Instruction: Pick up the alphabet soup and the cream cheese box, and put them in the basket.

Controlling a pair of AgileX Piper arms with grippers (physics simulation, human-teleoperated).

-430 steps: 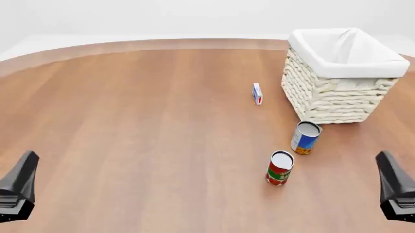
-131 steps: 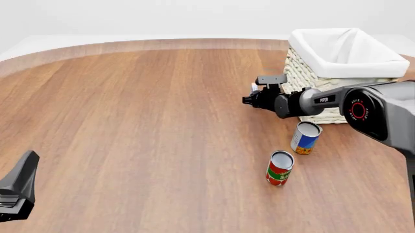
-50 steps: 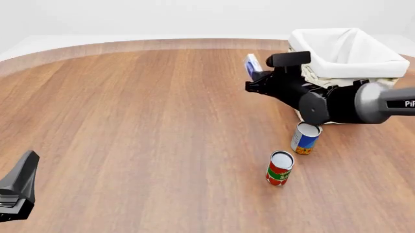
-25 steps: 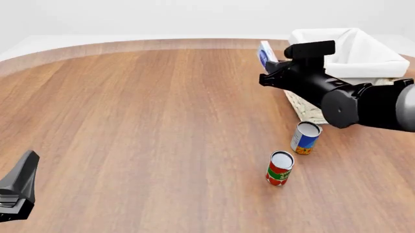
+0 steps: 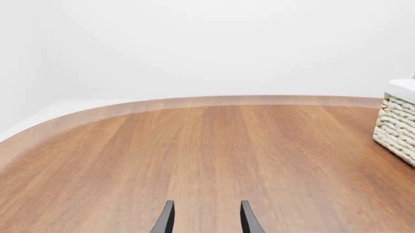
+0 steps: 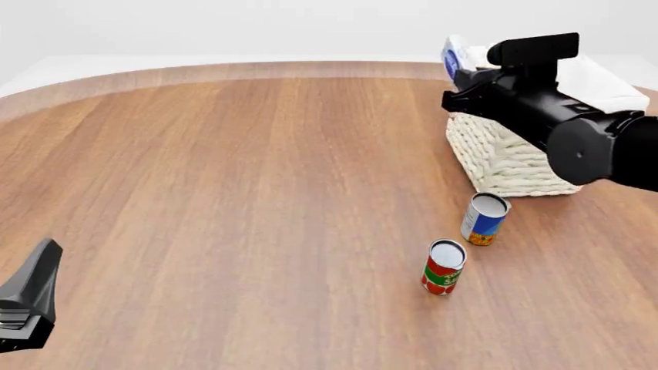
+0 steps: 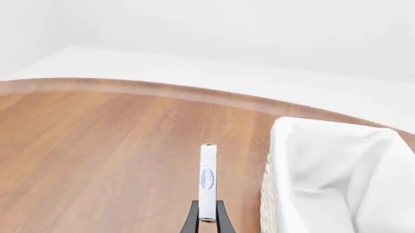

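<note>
Brown wood makes up the big round table [image 6: 226, 193]. The right arm [image 6: 575, 131] is black and reaches up high over the near left corner of the basket [image 6: 504, 158]. Its right tool [image 6: 454, 68] is shut tight on the cream cheese box [image 6: 451, 58]. The box is up in the air, not on the table. In the right wrist view the cream cheese box [image 7: 207, 180] is seen edge-on, thin and white, standing straight up between the two dark fingers [image 7: 189, 222] that pinch its lower end. It sits just beside the basket rim [image 7: 275, 160], over the wood and not over the white cloth inside.

The basket is woven and cream white, with white cloth folded over its top. It stands on the far right part of the table.

The alphabet soup [image 6: 485, 219] stands upright on the table, just in front of the basket. It has a blue, white and orange label and a silver top. A red and green can [image 6: 443, 267] stands upright near it, a little closer to the camera and a little to the left. The two cans do not touch.

The left tool [image 5: 205, 219] is low at the near left side of the table. Its two dark fingers are apart, with only bare wood between them. It holds nothing. It is well apart from the cans and the basket.
</note>
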